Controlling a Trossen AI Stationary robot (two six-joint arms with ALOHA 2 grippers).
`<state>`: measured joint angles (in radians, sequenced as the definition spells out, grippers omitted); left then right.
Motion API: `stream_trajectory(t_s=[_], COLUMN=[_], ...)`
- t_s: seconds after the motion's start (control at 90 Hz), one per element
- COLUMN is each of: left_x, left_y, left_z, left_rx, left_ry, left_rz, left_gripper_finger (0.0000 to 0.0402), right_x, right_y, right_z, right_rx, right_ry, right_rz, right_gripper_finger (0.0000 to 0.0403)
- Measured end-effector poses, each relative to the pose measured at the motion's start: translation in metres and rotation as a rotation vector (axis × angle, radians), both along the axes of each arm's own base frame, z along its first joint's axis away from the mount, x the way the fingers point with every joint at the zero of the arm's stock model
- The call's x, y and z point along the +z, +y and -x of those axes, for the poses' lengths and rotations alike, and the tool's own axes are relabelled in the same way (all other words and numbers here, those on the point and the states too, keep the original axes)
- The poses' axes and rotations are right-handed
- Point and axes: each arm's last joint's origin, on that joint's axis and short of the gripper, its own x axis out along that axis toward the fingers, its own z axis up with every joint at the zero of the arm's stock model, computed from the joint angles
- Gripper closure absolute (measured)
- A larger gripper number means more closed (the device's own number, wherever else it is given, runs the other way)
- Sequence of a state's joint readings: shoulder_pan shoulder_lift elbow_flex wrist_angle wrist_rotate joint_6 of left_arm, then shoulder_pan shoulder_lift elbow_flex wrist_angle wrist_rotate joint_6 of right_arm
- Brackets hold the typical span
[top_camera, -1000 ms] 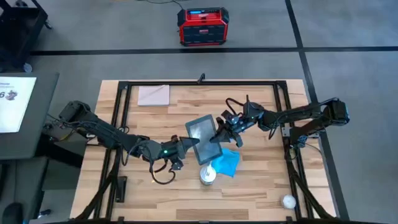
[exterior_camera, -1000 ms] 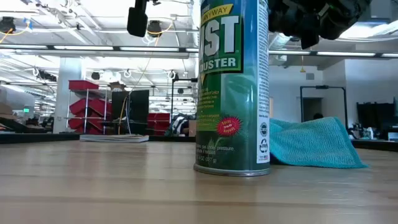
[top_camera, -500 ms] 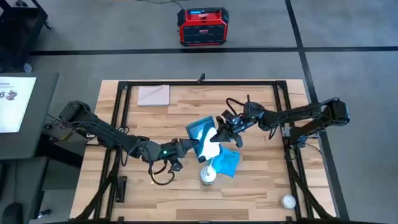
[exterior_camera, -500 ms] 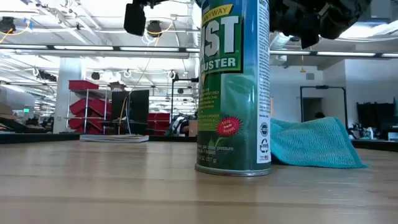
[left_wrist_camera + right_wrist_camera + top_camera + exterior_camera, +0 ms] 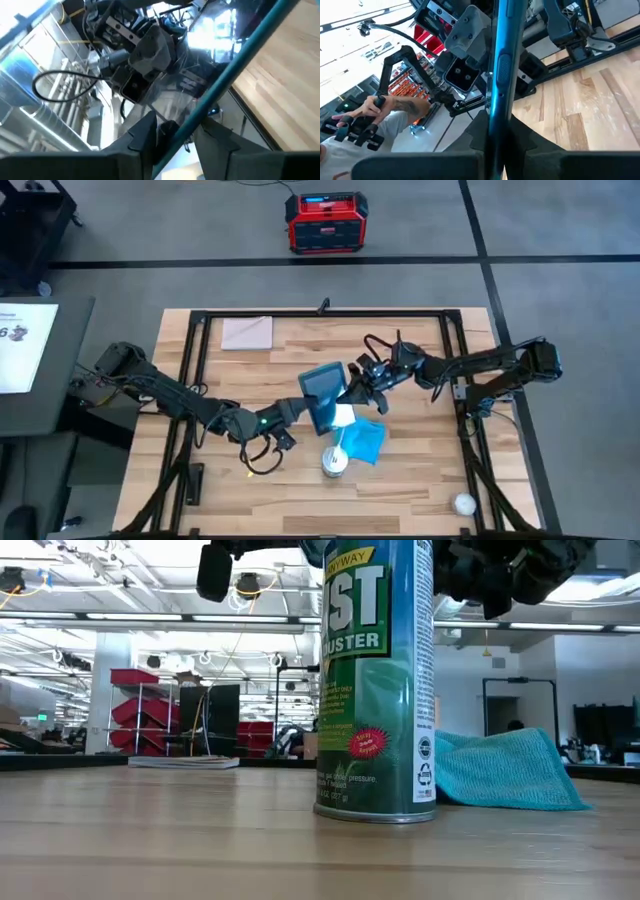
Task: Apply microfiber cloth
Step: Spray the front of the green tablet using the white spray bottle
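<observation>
Over the wooden desk (image 5: 420, 470) both end effectors, left (image 5: 300, 408) and right (image 5: 352, 392), seemingly pinch the teal tablet (image 5: 322, 388); one should release toward the microfiber cloth (image 5: 364, 439), steadily.

microfiber cloth (image 5: 364, 439): plain bright sky-blue | tablet (image 5: 322, 388): dark teal, glossy face | spray can (image 5: 375, 680): green body, white lettering, red round sticker, silver base | square sheet (image 5: 247, 332): pale grey-beige | table (image 5: 250, 380): light wood planks, black frame | box (image 5: 326, 223): red and black | arms: dark
</observation>
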<state>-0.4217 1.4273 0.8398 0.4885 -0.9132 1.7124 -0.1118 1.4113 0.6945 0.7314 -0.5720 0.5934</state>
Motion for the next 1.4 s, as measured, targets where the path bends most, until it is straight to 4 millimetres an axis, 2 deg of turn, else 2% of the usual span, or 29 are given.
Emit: stream_trajectory(t_s=[0.933, 1.4], left_x=[0.0, -0.001], left_y=[0.004, 0.006], left_z=[0.002, 0.003], left_rx=[0.15, 0.218], left_ry=[-0.108, -0.13], left_rz=[0.152, 0.166], left_gripper_finger=[0.0301, 0.0301], right_x=[0.004, 0.024], right_y=[-0.035, -0.038], right_z=[0.007, 0.026], right_rx=[-0.086, -0.127], right_ry=[-0.058, -0.078], right_rz=[0.095, 0.154], right_gripper_finger=[0.0391, 0.0391])
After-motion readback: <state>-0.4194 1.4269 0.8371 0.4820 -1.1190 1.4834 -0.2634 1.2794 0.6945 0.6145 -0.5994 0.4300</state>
